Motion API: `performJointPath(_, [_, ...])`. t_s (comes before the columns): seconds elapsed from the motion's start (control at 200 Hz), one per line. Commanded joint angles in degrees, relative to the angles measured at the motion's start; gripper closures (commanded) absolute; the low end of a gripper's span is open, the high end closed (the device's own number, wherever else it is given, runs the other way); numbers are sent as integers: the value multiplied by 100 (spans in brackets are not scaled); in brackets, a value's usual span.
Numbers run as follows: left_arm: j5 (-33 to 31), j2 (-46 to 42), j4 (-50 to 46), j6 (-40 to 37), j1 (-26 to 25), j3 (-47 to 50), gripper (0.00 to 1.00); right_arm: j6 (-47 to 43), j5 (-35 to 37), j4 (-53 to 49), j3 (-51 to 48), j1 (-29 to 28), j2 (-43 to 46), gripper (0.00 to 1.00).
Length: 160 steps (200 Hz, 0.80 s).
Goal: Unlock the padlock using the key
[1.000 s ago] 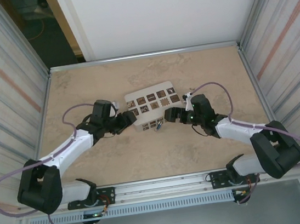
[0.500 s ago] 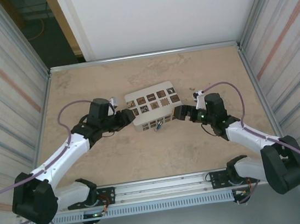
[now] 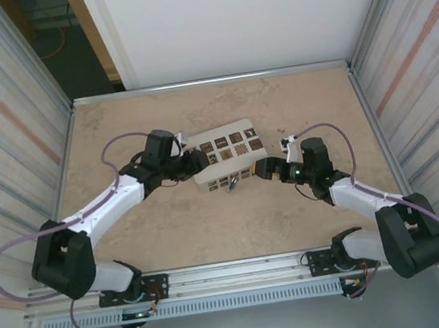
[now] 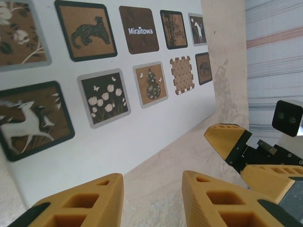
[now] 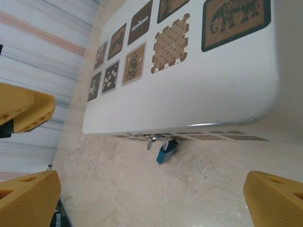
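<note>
- Facing you: beige marbled table (image 3: 292, 98), ribbed walls (image 3: 3, 120) L/R, white panel (image 3: 248, 14) at back.
- L gripper (image 4: 151, 182) narrow, empty; R gripper (image 5: 152, 182) wide, empty.
- Teal padlock (image 5: 166, 150) at box (image 5: 213, 90) edge.

A lab test cell: beige tabletop (image 3: 212, 230) fenced by ribbed panels (image 3: 8, 159), aluminium rail (image 3: 241, 268) in front

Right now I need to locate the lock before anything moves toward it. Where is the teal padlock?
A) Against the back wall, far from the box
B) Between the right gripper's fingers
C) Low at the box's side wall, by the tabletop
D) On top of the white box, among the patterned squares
C: in the right wrist view the teal padlock sits beside a small silver fitting at the foot of the white box's side wall, just over the tabletop.
</note>
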State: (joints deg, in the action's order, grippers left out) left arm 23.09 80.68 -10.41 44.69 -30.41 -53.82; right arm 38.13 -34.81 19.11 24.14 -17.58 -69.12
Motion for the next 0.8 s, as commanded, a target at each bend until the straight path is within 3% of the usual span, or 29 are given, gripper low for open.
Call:
performJointPath(0.0, [204, 249, 123, -269, -35, -322, 62, 100, -144, 126, -51, 27, -40, 2])
performJointPath(0.346, [334, 1028, 337, -276, 44, -367, 65, 6, -47, -125, -68, 36, 30, 2])
performJointPath(0.797, [301, 1274, 374, -263, 53, -112, 66, 2, -347, 126, -101, 64, -47, 3])
